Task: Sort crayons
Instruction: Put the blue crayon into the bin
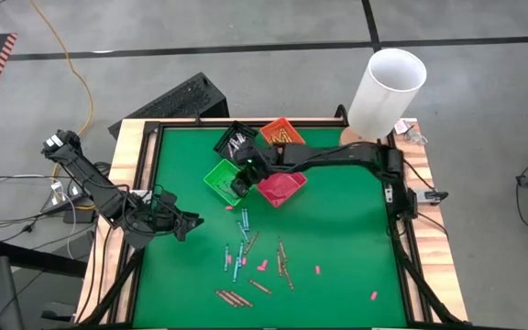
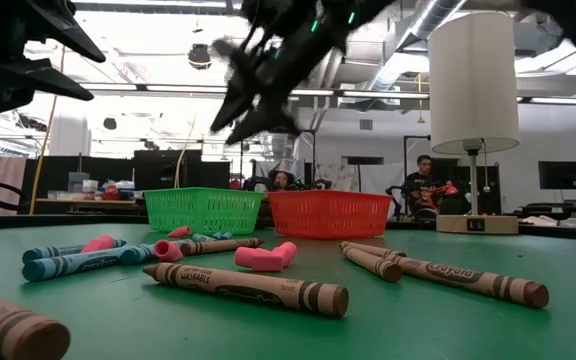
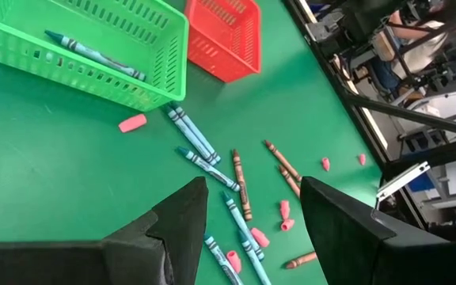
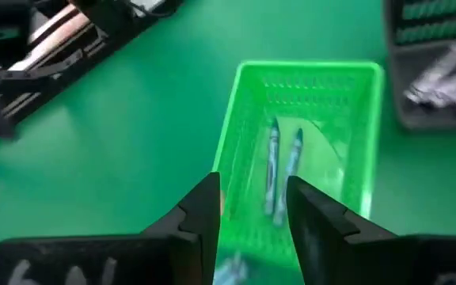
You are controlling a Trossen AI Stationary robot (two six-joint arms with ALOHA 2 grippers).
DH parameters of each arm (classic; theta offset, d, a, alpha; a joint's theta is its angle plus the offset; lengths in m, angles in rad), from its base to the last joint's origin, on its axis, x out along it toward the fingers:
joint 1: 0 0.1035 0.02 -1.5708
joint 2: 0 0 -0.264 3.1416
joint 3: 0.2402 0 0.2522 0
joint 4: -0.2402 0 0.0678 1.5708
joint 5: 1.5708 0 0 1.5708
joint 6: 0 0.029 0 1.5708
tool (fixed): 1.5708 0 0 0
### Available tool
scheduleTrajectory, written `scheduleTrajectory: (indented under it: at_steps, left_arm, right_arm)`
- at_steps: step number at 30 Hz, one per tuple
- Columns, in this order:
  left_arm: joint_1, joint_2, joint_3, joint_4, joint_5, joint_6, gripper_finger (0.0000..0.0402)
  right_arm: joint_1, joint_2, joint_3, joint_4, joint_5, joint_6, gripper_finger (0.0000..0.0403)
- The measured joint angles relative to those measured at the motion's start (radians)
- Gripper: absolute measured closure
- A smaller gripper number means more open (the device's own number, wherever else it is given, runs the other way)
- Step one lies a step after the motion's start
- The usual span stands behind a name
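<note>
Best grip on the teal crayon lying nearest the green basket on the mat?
Take the teal crayon at mid-length from straight above, fingers across its thin width. It lies flat on the green mat, another teal one close alongside, so a narrow top-down pinch likely suits.

The flat green table top (image 1: 337,238) looks like matt felt or baize, framed by pale unfinished wooden planks (image 1: 136,156). The square green mesh basket (image 3: 85,47) and the red mesh basket (image 3: 228,36) beside it are glossy moulded plastic with slotted walls. The thin brown paper-wrapped crayons (image 2: 248,285) have matt printed wrappers and bare waxy tips. The stubby pink bits (image 2: 265,257) look smooth and rubbery, though the view is too soft to be sure. The tall white cylinder (image 1: 388,87) appears smooth, matt plastic or card.
</note>
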Motion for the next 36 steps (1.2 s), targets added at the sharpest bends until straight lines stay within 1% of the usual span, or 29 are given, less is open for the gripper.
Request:
scheduleTrajectory:
  at_steps: [4, 7, 12, 14, 18, 25, 30, 32, 36]
  left_arm:
    - [0.000, 0.000, 0.000, -0.001, 0.000, 0.000, 0.0209]
    - [0.000, 0.000, 0.000, -0.001, 0.000, 0.001, 0.0209]
    - [0.000, 0.000, 0.000, -0.004, 0.000, 0.001, 0.0209]
    - [0.000, 0.000, 0.000, -0.003, 0.005, 0.001, 0.0209]
    - [0.000, -0.001, 0.000, -0.003, 0.008, -0.009, 0.0209]
    - [0.000, 0.007, 0.000, -0.001, 0.041, -0.017, 0.0209]
    - [0.000, 0.015, 0.000, -0.005, 0.065, -0.033, 0.0209]
    - [0.000, 0.014, 0.000, -0.017, 0.068, -0.034, 0.0209]
    - [0.001, 0.014, 0.000, -0.023, 0.077, -0.034, 0.0209]
  right_arm:
    - [0.055, -0.104, 0.001, -0.196, 0.088, 0.131, 0.0269]
    - [0.117, -0.142, 0.001, -0.297, 0.148, 0.257, 0.0272]
    - [0.243, -0.134, 0.000, -0.321, 0.258, 0.412, 0.0272]
    - [0.285, -0.099, -0.002, -0.305, 0.308, 0.456, 0.0272]
    - [0.323, -0.038, -0.004, -0.297, 0.373, 0.519, 0.0272]
    - [0.322, 0.078, -0.004, -0.201, 0.378, 0.537, 0.0272]
    - [0.310, 0.141, -0.003, -0.129, 0.342, 0.561, 0.0272]
    - [0.305, 0.156, -0.002, -0.129, 0.323, 0.573, 0.0272]
    - [0.302, 0.191, -0.002, -0.117, 0.326, 0.589, 0.0272]
